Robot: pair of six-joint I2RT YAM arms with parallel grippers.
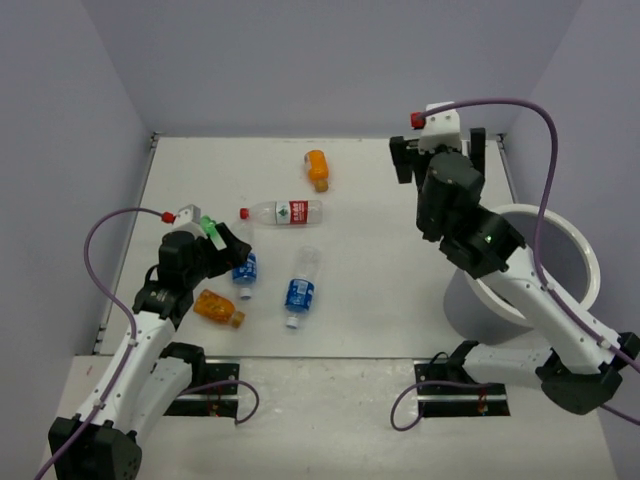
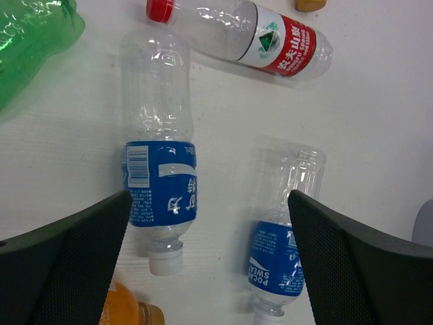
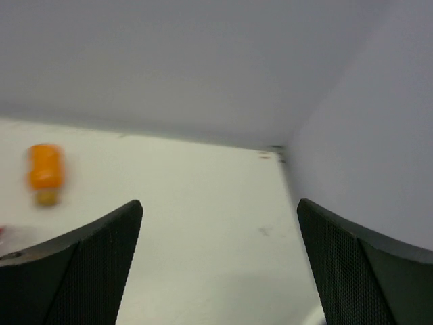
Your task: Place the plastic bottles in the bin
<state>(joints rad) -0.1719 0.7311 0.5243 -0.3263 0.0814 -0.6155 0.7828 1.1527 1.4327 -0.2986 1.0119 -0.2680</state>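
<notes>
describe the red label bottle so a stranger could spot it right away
On the white table, look just beyond the left tool. The red-label bottle lies there on its side, cap pointing left. It is the longest bottle and the only one with a red cap and red label.

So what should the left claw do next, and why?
Probably lower around the blue-labelled bottle beside the orange bottle, ready to close. The left claw is open and empty above it, with that bottle lying between its fingers.
</notes>
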